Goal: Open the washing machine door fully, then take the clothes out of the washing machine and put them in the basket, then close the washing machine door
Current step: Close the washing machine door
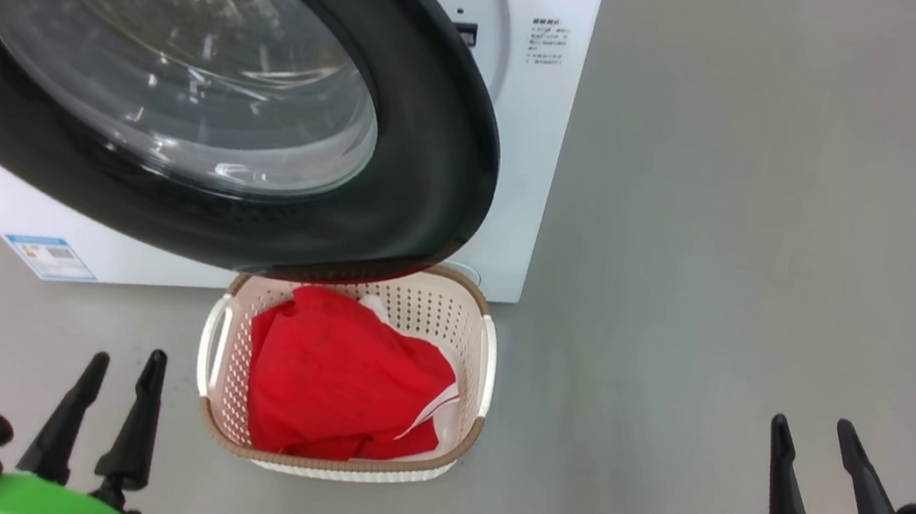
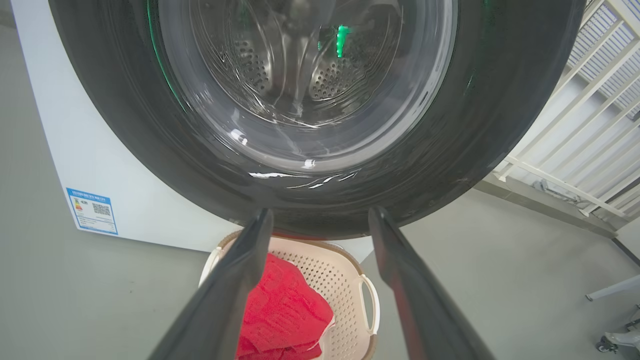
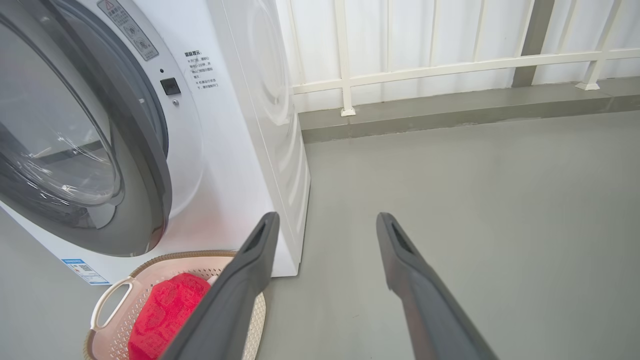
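Head view: washing machine door (image 1: 444,158) overhangs basket (image 1: 359,467) of clothes (image 1: 335,382).

I can read no words: the blue label (image 1: 51,257) and the black print (image 1: 547,42) on the washing machine (image 1: 523,168) are too small.

The red clothes (image 3: 162,312) are seen lying in the basket (image 3: 150,274) set before the washing machine (image 3: 240,150), beside the parted fingers of the left gripper.
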{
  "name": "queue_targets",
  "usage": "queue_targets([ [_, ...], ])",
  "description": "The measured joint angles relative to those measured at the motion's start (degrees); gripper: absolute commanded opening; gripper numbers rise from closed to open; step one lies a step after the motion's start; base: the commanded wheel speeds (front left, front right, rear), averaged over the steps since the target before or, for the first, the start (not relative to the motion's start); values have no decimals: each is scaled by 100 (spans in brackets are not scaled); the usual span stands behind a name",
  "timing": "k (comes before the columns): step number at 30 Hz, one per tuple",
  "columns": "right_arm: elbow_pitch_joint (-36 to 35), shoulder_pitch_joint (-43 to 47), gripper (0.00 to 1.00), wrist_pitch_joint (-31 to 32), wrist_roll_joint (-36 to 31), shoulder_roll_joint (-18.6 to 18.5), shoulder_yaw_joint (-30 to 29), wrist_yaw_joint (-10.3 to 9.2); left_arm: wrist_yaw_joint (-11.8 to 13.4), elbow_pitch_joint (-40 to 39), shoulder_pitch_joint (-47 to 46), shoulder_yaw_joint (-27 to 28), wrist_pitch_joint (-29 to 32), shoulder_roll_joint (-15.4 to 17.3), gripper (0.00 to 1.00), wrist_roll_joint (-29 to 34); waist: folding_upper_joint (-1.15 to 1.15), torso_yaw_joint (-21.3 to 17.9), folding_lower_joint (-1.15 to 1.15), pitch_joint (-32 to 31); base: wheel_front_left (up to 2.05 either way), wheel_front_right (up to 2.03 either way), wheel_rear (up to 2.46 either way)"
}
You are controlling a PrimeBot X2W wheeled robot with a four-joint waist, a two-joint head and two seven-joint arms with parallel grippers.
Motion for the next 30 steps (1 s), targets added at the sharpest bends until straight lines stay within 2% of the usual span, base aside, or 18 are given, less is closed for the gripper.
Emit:
queue_targets([
  [7,-8,183,100,0,45,22,-86,0,-4,-443,436,759,0,-392,100,1447,0,16,0,-186,0,0,0],
  [12,-14,237,100,0,49,26,-143,0,-5,-759,692,1232,0,-655,100,2139,0,15,0,-292,0,0,0],
  [17,-31,345,100,0,49,29,-175,0,-5,-825,934,1308,0,-884,100,2383,0,0,0,-340,0,0,0],
  [30,-63,344,100,0,48,29,-188,0,-5,-832,950,1314,0,-944,100,2408,0,31,0,-273,0,0,0],
])
